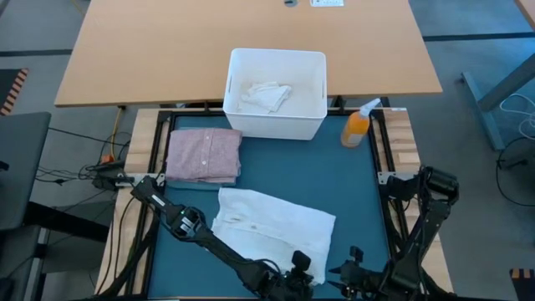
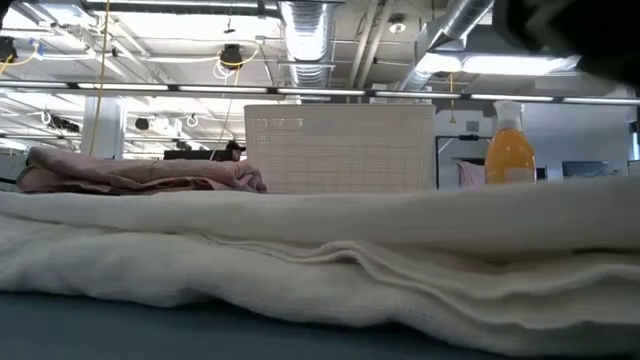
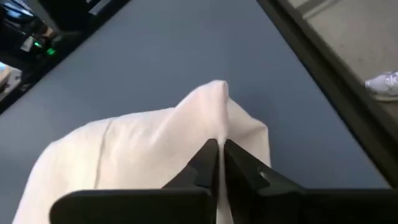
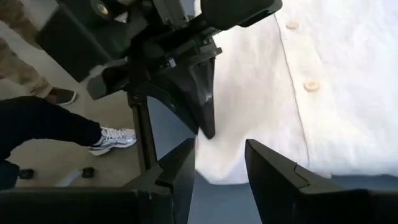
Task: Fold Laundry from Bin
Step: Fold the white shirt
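A white buttoned shirt [image 1: 272, 224] of the laundry lies spread on the teal mat [image 1: 351, 180]. It fills the foreground of the low view [image 2: 300, 250]. My left gripper [image 1: 303, 269] is at the shirt's near edge, close to its near right corner, shut on the cloth [image 3: 219, 149]. My right gripper [image 1: 351, 272] stands open just right of that corner [image 4: 217, 168], with nothing between its fingers. A folded pink shirt [image 1: 203, 155] rests flat on the mat's far left. The white bin [image 1: 276, 92] stands at the mat's far edge with white cloth [image 1: 266, 95] inside. My left gripper pinches a raised ridge of the white shirt's near edge [image 3: 217, 118] between its two fingers. The fingers slant down at it from the near left [image 4: 208, 127]. The cloth bunches up into a peak at the fingertips, and the rest of the shirt lies flat on the mat.
An orange spray bottle [image 1: 357, 127] stands to the right of the bin. A wooden table [image 1: 167, 50] lies beyond the bin. A person's leg and white shoe [image 4: 115, 138] show on the floor off the table's near side. Bare mat lies right of the shirt.
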`<action>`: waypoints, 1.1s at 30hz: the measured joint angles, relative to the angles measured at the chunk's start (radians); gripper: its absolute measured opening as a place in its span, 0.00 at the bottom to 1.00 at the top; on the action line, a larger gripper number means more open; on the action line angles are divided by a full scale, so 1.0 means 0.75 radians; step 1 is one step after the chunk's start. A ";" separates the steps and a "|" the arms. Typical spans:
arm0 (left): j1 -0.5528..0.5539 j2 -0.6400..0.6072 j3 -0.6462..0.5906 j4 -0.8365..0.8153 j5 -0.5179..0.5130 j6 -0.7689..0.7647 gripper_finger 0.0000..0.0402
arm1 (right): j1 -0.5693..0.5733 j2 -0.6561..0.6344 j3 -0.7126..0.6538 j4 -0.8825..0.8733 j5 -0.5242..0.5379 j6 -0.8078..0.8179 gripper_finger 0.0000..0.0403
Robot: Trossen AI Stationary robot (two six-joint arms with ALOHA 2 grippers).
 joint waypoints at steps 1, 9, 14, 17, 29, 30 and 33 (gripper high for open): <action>-0.006 0.001 0.011 -0.001 -0.009 0.000 0.02 | 0.001 0.000 0.000 0.007 0.008 -0.014 0.41; -0.084 -0.032 0.107 -0.011 -0.175 -0.078 0.00 | 0.021 0.000 0.000 0.169 0.084 -0.288 0.41; -0.131 -0.042 0.105 -0.002 -0.201 -0.183 0.00 | 0.034 0.000 -0.030 0.215 0.174 -0.395 0.41; -0.140 -0.041 0.105 -0.054 -0.174 -0.313 0.00 | 0.063 0.001 -0.126 0.291 0.228 -0.394 0.41; -0.132 -0.026 0.005 0.090 0.256 -0.567 0.01 | 0.175 0.001 -0.282 0.632 0.130 -0.314 0.41; -0.127 -0.025 -0.013 0.136 0.310 -0.557 0.03 | 0.181 0.001 -0.282 0.628 0.106 -0.315 0.41; -0.114 -0.026 -0.033 0.210 0.435 -0.553 0.10 | 0.187 0.001 -0.282 0.622 0.018 -0.425 0.41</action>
